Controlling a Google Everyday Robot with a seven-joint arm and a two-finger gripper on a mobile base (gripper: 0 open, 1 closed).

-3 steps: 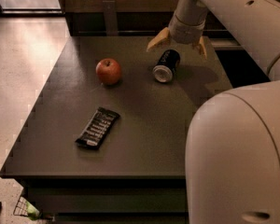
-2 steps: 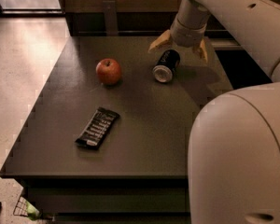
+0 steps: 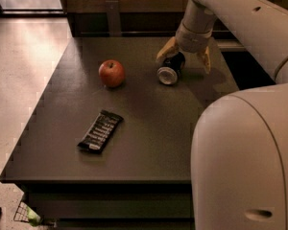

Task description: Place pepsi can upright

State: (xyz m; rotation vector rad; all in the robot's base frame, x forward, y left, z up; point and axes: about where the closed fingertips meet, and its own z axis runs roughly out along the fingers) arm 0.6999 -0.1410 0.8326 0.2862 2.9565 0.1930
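Note:
The pepsi can (image 3: 171,70) lies on its side on the dark table (image 3: 149,128), its silver end facing the camera. My gripper (image 3: 186,56) hangs over the can's far end, open, its yellowish fingers (image 3: 166,50) spread to either side of the can. The right finger stands apart from the can, on its right. I cannot tell whether the left finger touches it.
A red apple (image 3: 111,73) stands left of the can. A flat black snack bar (image 3: 100,131) lies nearer the front left. My arm's large white body (image 3: 249,157) fills the right front. A dark cabinet runs behind the table; the floor is at left.
The gripper has come down a little closer over the can. The can, apple and snack bar have not moved.

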